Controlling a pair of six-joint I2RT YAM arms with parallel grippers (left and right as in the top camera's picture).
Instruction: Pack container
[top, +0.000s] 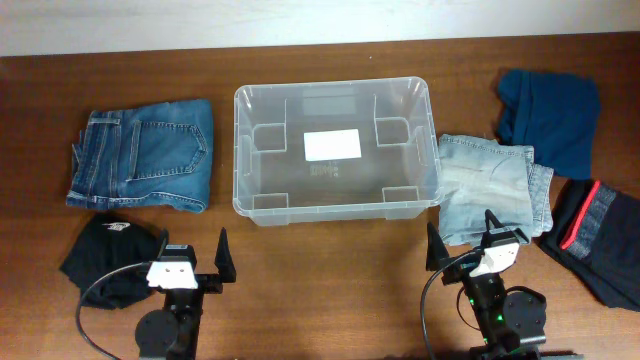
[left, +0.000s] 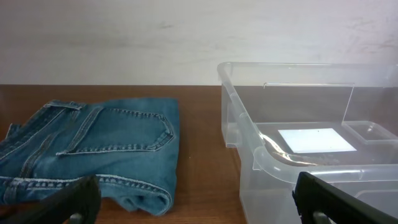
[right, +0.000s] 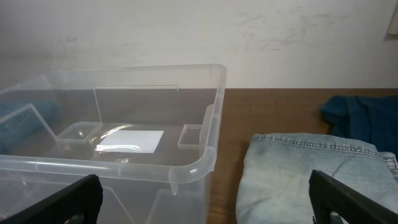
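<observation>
The container (top: 336, 90), a clear plastic tub with a white label (top: 331, 145) on its bottom, stands empty at the table's middle. My left gripper (top: 192, 252) is open near the front edge, in front of the tub's left corner, holding nothing. In the left wrist view the gripper (left: 198, 208) faces the gap between folded blue jeans (left: 106, 149) and the container (left: 252, 140). My right gripper (top: 462, 238) is open too, at the front right. In the right wrist view the gripper (right: 205, 202) looks between the container (right: 186, 168) and a light denim garment (right: 298, 180).
Folded blue jeans (top: 145, 155) lie left of the tub, with a black garment (top: 110, 258) in front of them. On the right are light denim (top: 495, 185), a dark blue garment (top: 550, 118) and a black garment with a red stripe (top: 600, 240).
</observation>
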